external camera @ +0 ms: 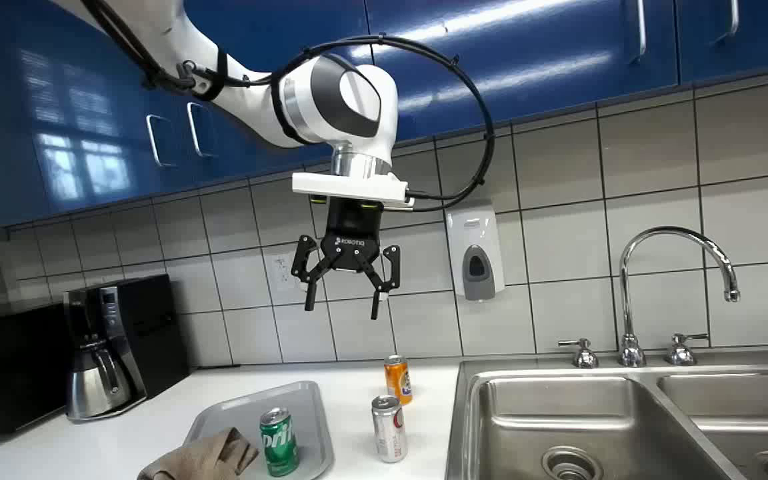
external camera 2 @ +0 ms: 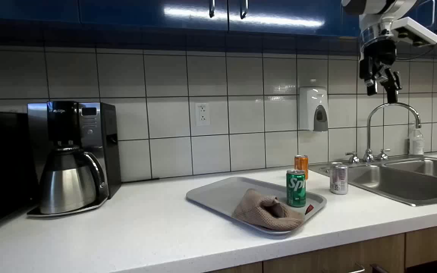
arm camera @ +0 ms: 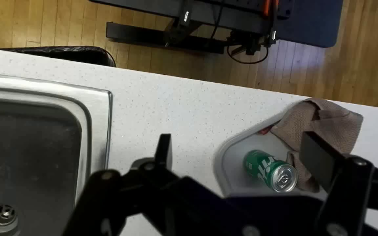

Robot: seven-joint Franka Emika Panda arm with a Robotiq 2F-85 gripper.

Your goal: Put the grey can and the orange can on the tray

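The grey can [external camera: 389, 430] stands upright on the white counter between the tray and the sink; it also shows in an exterior view [external camera 2: 338, 180]. The orange can [external camera: 398, 381] stands upright behind it, nearer the tiled wall, and shows in an exterior view [external camera 2: 301, 166]. The pale grey tray [external camera: 237, 413] lies beside them, also seen in an exterior view [external camera 2: 218, 193] and the wrist view [arm camera: 233, 162]. My gripper [external camera: 342, 311] is open, empty and pointing down, high above the counter [external camera 2: 382, 94]. In the wrist view, its fingers [arm camera: 238, 142] are wide apart; neither task can is clearly visible there.
A green can [external camera 2: 296, 191] stands on the tray beside a crumpled brown cloth [external camera 2: 260, 210]. The steel sink [arm camera: 94, 131] with a tall faucet [external camera: 627, 300] borders the cans. A soap dispenser [external camera: 477, 260] hangs on the wall. A coffee maker [external camera 2: 82, 163] stands beyond the tray.
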